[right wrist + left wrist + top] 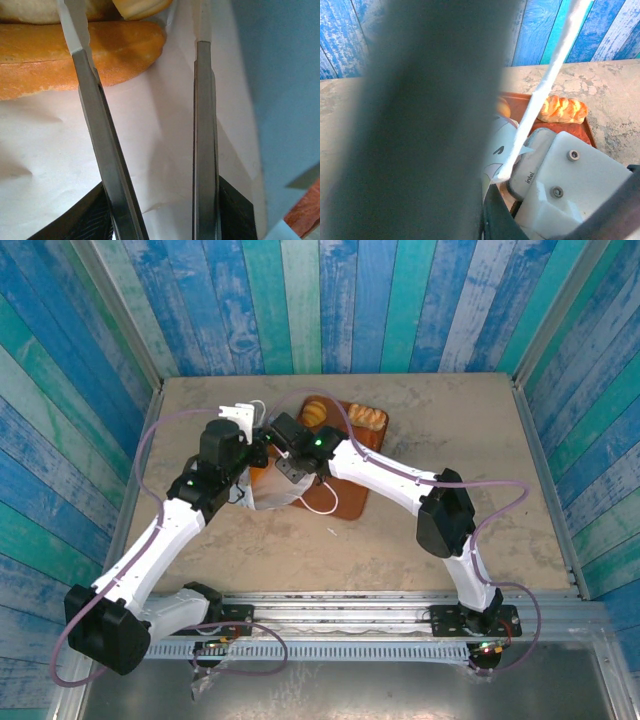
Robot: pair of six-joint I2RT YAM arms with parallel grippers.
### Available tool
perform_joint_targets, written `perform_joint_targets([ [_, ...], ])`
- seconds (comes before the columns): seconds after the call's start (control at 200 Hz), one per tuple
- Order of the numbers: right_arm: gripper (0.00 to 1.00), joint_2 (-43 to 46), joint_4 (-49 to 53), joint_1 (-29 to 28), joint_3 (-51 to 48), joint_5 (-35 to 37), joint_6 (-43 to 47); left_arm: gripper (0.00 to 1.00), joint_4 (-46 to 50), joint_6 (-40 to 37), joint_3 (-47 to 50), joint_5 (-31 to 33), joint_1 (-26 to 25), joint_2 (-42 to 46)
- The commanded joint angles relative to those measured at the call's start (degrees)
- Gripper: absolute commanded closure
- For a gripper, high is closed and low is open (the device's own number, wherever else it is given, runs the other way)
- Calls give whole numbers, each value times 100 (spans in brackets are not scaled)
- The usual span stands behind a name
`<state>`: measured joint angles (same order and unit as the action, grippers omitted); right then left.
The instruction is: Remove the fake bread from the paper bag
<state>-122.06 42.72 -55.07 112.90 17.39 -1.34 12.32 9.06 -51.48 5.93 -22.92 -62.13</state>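
The white paper bag (262, 492) lies tilted at the left end of a brown tray (352, 502). My left gripper (252, 450) is shut on its rim; in the left wrist view a cord handle runs up as a thin white strip beside a blurred dark finger (430, 125). My right gripper (284, 468) reaches into the bag's mouth. Inside the bag, its open fingers (95, 120) straddle the end of an orange-brown fake bread loaf (45, 55) without closing on it. A paler roll (140, 6) lies above that. A croissant (314, 412) and a braided loaf (366, 419) sit on the tray.
The tray's far half carries the loose bread (562, 109). The right arm's wrist camera housing (565, 175) sits close against the left gripper. The bag's other white cord handle (318, 504) trails onto the tray. Blue plank walls enclose the table (450, 440) on three sides.
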Motion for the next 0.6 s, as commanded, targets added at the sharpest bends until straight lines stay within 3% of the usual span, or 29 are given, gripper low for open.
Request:
perform_joint_targets([
  [0.0,50,-71,-104,-65,100,129,225,99,-186,28,-274,-312,-43,34],
  [0.591,56,-489,-23,-73,370,297,362,98,-100,-70,-318,-654,-46,49],
])
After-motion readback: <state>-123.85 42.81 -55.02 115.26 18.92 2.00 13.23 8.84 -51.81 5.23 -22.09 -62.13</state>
